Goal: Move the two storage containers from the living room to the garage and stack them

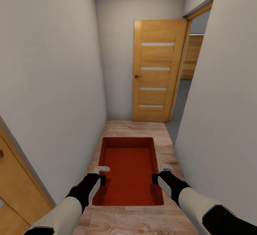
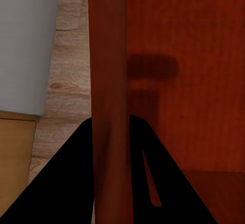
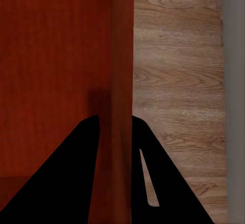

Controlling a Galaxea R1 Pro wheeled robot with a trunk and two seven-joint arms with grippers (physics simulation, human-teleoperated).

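Note:
One orange-red storage container [image 1: 129, 172] is held low in front of me over the light wood plank floor [image 1: 142, 128] of a narrow hallway, open side up and with nothing in it. My left gripper [image 1: 101, 178] is shut on its left wall, and my right gripper [image 1: 159, 177] is shut on its right wall. In the left wrist view the black fingers [image 2: 66, 183] straddle that wall [image 2: 109, 81] at the gripper [image 2: 109, 121]. The right wrist view shows the same grip, the gripper [image 3: 116, 118] astride the wall [image 3: 122, 45].
White walls stand close on both sides. A honey-wood door [image 1: 157, 70] with frosted strips stands open at the hallway's end. The doorway to its right shows a grey floor [image 1: 181, 103]. Another wooden door [image 1: 14, 195] is at my near left.

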